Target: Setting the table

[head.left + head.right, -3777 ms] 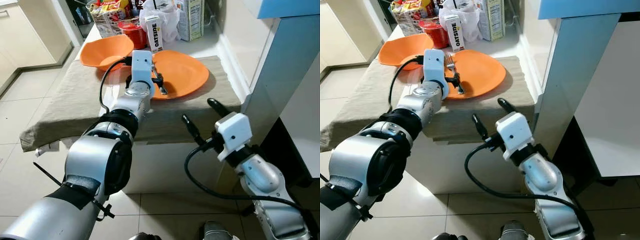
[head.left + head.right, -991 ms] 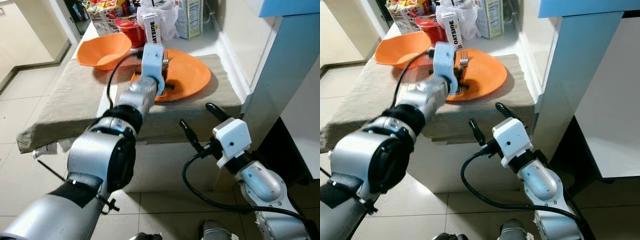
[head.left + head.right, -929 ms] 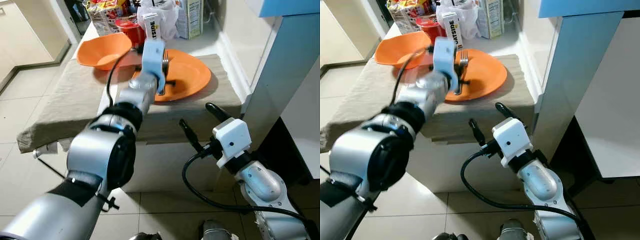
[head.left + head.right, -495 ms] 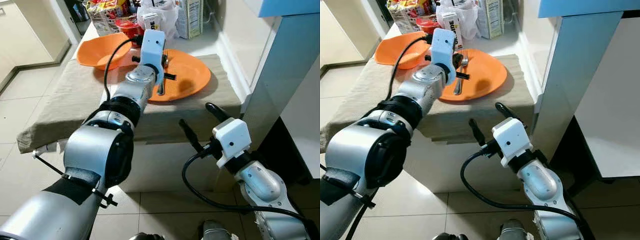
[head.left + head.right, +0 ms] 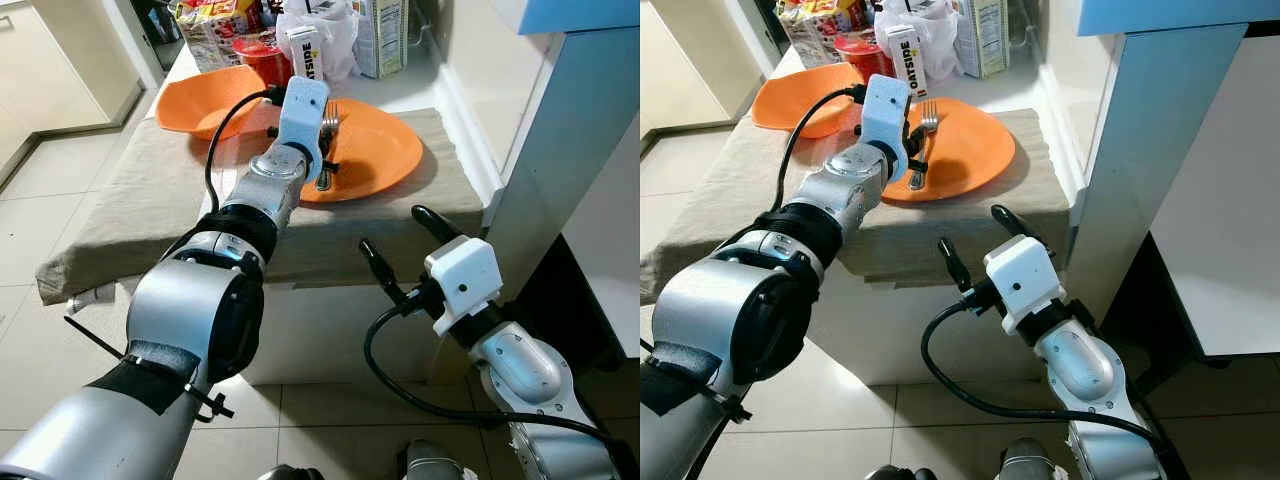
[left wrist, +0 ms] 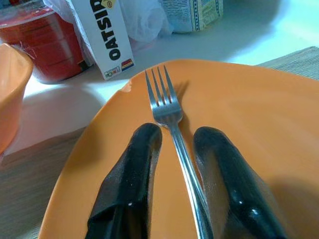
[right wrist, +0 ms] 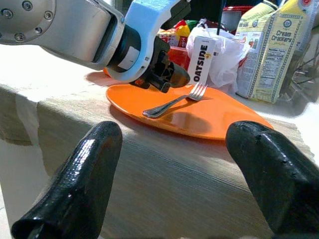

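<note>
Compared with half a second ago, our left hand is sitting a little lower on the orange plate, and the fork is lying flat there, tines pointing toward the Oatside carton. We are keeping the two black fingers parted to either side of the fork's handle; whether either is touching it we cannot tell, but the pads do not look clamped on it, so we judge that the fork is either just set down or about to be gripped. It is resting on the plate's near-left part, probably because the plate is the place setting being built on the cloth-covered surface.

An orange bowl is standing just beside the plate on its left, with a red tub, a white plastic bag and a cracker box crowded behind.

We are holding our right hand just in front of the surface's front edge, fingers spread wide and empty, likely waiting clear of the left arm's work
</note>
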{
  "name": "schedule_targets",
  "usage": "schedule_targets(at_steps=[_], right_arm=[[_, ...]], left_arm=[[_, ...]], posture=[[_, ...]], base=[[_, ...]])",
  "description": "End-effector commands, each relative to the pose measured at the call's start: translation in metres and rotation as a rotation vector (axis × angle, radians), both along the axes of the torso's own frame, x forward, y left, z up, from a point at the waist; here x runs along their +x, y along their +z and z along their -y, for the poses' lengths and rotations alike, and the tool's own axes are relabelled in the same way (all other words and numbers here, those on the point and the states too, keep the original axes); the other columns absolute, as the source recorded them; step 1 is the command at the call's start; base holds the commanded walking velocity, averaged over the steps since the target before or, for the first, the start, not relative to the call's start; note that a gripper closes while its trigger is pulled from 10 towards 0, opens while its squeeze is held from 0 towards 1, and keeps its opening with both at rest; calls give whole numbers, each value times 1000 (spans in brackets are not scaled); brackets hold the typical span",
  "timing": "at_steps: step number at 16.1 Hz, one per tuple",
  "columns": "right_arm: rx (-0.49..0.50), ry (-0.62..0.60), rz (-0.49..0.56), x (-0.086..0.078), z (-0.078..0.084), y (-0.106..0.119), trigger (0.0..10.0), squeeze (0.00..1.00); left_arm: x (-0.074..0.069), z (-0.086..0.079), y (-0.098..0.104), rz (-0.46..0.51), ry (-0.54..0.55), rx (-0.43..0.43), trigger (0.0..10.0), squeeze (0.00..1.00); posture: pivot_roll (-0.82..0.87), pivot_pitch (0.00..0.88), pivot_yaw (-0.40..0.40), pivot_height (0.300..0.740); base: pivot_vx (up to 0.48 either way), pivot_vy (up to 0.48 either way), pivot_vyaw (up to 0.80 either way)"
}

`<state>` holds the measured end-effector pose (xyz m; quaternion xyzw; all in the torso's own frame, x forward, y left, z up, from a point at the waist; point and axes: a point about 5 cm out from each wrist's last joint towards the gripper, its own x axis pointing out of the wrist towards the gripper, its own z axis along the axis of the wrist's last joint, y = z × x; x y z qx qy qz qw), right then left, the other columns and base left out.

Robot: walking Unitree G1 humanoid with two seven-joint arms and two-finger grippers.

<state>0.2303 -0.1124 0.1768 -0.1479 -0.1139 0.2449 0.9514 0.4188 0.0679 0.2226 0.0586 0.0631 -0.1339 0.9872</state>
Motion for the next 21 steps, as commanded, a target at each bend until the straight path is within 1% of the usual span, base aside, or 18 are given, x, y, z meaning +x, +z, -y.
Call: schedule_targets(at_steps=[1, 4, 7, 10, 14, 16, 21], right_arm=[[4, 1, -12, -3, -2, -1, 10000, 0], [5, -4, -12, -4, -2, -2, 10000, 0], [5, -10, -13, -5, -1, -2, 10000, 0], [5, -13, -12, -5, -1, -3, 10000, 0], [5, -16, -12, -7, -1, -3, 10000, 0], [3, -16, -11, -9, -1, -3, 10000, 0], [-6, -31, -20, -15, 3, -3, 10000, 0]], left_arm=[[0, -6, -3, -11, 11, 11, 10000, 1000], [0, -3, -1, 1, -1, 14, 10000, 1000], [0, -2, 0, 17, -4, 36, 10000, 1000], [0, -1, -3, 2, -11, 27, 10000, 1000], [-1, 1, -1, 12, -22, 37, 10000, 1000], [-1, 0, -5, -16, -16, 4, 10000, 0], [-2, -2, -14, -55, 3, -11, 10000, 0]], posture=[[-335, 90, 182, 735], [-338, 91, 184, 735], [-345, 85, 186, 735], [-350, 73, 191, 735], [-355, 69, 196, 735], [-369, 71, 202, 735], [-392, 86, 197, 735]], base=[[0, 0, 0], [0, 0, 0], [0, 0, 0], [0, 0, 0], [0, 0, 0], [0, 0, 0], [0, 0, 0]])
